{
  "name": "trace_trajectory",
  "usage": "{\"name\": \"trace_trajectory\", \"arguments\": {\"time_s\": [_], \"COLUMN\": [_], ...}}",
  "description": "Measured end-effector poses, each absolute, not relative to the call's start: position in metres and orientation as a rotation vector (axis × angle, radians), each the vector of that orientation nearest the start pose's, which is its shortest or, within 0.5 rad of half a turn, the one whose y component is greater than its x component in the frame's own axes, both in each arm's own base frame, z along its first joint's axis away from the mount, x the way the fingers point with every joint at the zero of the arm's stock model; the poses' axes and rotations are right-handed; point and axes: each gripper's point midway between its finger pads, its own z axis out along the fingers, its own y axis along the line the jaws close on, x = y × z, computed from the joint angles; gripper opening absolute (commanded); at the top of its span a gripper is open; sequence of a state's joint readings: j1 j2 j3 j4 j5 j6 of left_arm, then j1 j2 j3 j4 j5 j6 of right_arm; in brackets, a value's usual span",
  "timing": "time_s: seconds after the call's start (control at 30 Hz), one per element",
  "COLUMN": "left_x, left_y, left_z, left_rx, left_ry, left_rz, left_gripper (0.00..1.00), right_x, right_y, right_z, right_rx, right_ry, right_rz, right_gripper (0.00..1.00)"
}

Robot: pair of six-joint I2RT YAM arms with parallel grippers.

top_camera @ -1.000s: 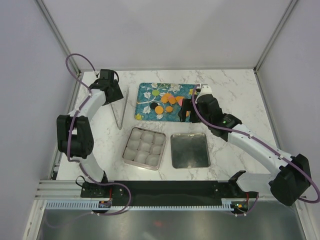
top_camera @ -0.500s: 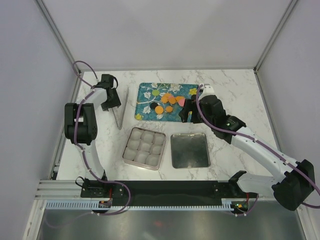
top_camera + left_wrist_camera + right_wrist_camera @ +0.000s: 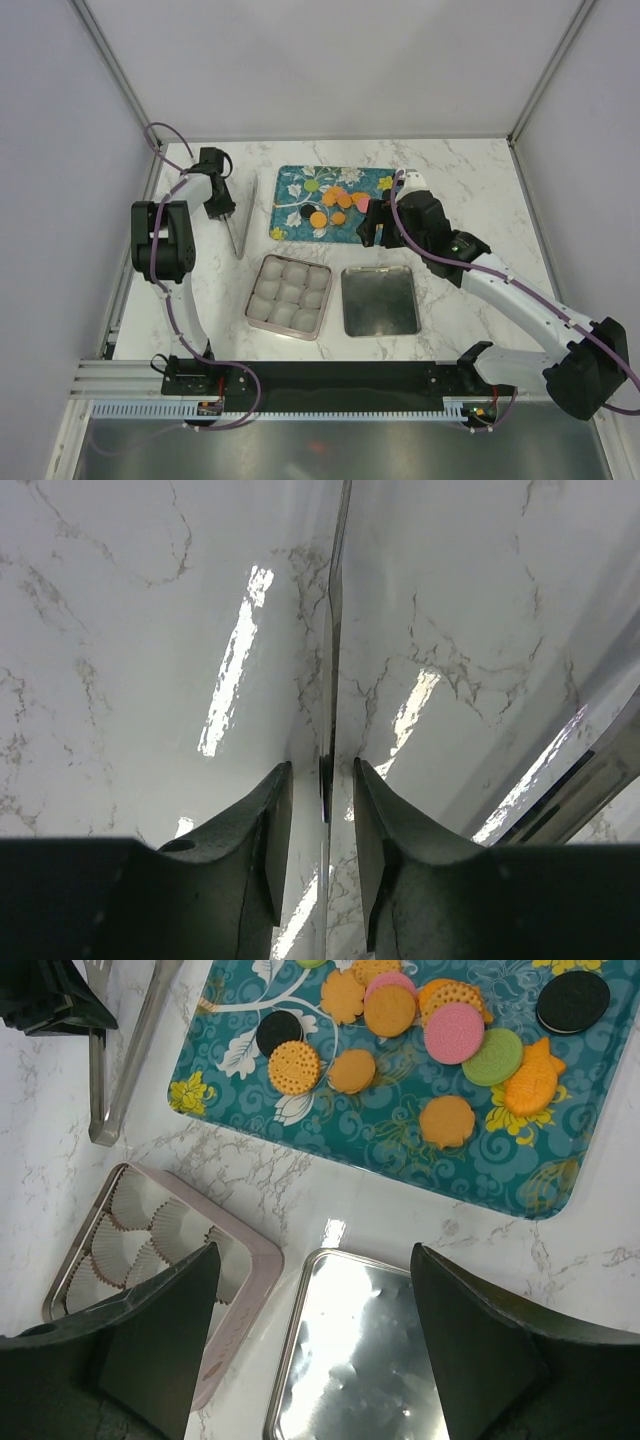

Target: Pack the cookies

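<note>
1. We see the cookies [image 3: 447,1120] lying loose on the teal tray [image 3: 385,1155], spread over its middle and right part. Most are orange rounds, with two pink, two light green, two black and one orange fish shape. Some touch or overlap; a few lie apart.
2. We judge them light, stiff and brittle. A hard squeeze could snap or crumble one, and a flat disc on a glossy tray leaves little to get under.
3. We would take each one gently across its rim, edge to edge. Those lying apart toward the tray's near edge look like the easiest to start with. Lifting them with tongs is the other option.
4. The metal tongs [image 3: 327,680] lie on the marble table [image 3: 470,190] just off the tray's left end. Our left gripper [image 3: 321,770] straddles one thin arm of them. Its jaws are drawn in, leaving a slim gap on each side. We see no firm contact, so we count nothing as held.
5. Our right gripper [image 3: 315,1260] hangs by the tray's near right corner, jaws spread wide and empty.
6. The pink-rimmed box [image 3: 255,1245] of white paper cups [image 3: 120,1245] sits just on the near side of the tray. A shiny square metal tray [image 3: 350,1360] lies beside it. The cups we can see hold no cookie.
</note>
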State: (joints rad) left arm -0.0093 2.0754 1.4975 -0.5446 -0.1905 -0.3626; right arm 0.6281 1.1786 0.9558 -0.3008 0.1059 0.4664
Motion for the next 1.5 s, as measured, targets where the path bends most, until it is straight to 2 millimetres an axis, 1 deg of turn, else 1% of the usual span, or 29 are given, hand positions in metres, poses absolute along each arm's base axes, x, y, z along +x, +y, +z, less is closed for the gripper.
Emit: {"name": "trace_trajectory", "arguments": {"time_s": [0.17, 0.23, 0.27, 0.3, 0.47, 0.5, 0.57, 0.67, 0.77, 0.83, 0.87, 0.97, 1.03, 1.1, 1.17, 1.23, 1.3, 1.33, 1.43, 1.5], "left_x": [0.462, 0.464, 0.466, 0.467, 0.471, 0.471, 0.473, 0.476, 0.479, 0.477, 0.476, 0.467, 0.456, 0.44, 0.422, 0.405, 0.386, 0.378, 0.366, 0.359], "left_y": [0.014, 0.013, 0.013, 0.013, 0.004, 0.003, -0.001, -0.007, -0.018, -0.028, -0.033, -0.057, -0.078, -0.098, -0.118, -0.14, -0.164, -0.178, -0.215, -0.226], "left_z": [0.021, 0.021, 0.022, 0.022, 0.025, 0.027, 0.036, 0.065, 0.114, 0.152, 0.167, 0.223, 0.254, 0.275, 0.289, 0.293, 0.29, 0.293, 0.329, 0.357], "left_rx": [-0.511, -0.507, -0.507, -0.504, -0.485, -0.482, -0.474, -0.456, -0.422, -0.401, -0.392, -0.353, -0.328, -0.307, -0.279, -0.24, -0.194, -0.191, -0.16, -0.125], "left_ry": [2.616, 2.614, 2.61, 2.607, 2.608, 2.607, 2.593, 2.539, 2.445, 2.369, 2.34, 2.211, 2.111, 2.039, 1.987, 1.974, 1.993, 1.984, 1.844, 1.741], "left_rz": [0.126, 0.118, 0.115, 0.11, 0.046, 0.034, 0.003, -0.058, -0.162, -0.246, -0.287, -0.476, -0.643, -0.798, -0.929, -1.021, -1.105, -1.18, -1.436, -1.553], "left_gripper": [0.28, 0.19, 0.13, 0.03, 0.02, 0.02, 0.02, 0.02, 0.02, 0.02, 0.02, 0.02, 0.02, 0.02, 0.02, 0.02, 0.02, 0.02, 0.02, 0.02], "right_x": [0.298, 0.298, 0.298, 0.297, 0.296, 0.296, 0.299, 0.302, 0.304, 0.305, 0.306, 0.304, 0.301, 0.296, 0.291, 0.286, 0.281, 0.279, 0.274, 0.272], "right_y": [0.22, 0.222, 0.222, 0.223, 0.227, 0.229, 0.233, 0.239, 0.248, 0.255, 0.26, 0.276, 0.286, 0.297, 0.308, 0.319, 0.327, 0.33, 0.336, 0.337], "right_z": [0.201, 0.199, 0.197, 0.196, 0.194, 0.197, 0.203, 0.214, 0.228, 0.24, 0.245, 0.265, 0.276, 0.29, 0.307, 0.329, 0.35, 0.36, 0.379, 0.385], "right_rx": [-0.117, -0.125, -0.128, -0.132, -0.151, -0.154, -0.16, -0.173, -0.195, -0.215, -0.229, -0.278, -0.311, -0.347, -0.384, -0.416, -0.441, -0.452, -0.467, -0.465], "right_ry": [2.148, 2.157, 2.163, 2.166, 2.18, 2.178, 2.167, 2.149, 2.124, 2.103, 2.09, 2.037, 1.999, 1.955, 1.896, 1.824, 1.745, 1.708, 1.636, 1.613], "right_rz": [0.553, 0.561, 0.562, 0.567, 0.584, 0.59, 0.606, 0.633, 0.677, 0.718, 0.743, 0.847, 0.918, 1.002, 1.093, 1.185, 1.272, 1.31, 1.384, 1.407], "right_gripper": [0.86, 0.85, 0.85, 0.86, 0.86, 0.86, 0.86, 0.86, 0.89, 0.91, 0.92, 0.98, 0.98, 0.98, 0.98, 0.98, 0.98, 0.98, 0.98, 0.98]}}
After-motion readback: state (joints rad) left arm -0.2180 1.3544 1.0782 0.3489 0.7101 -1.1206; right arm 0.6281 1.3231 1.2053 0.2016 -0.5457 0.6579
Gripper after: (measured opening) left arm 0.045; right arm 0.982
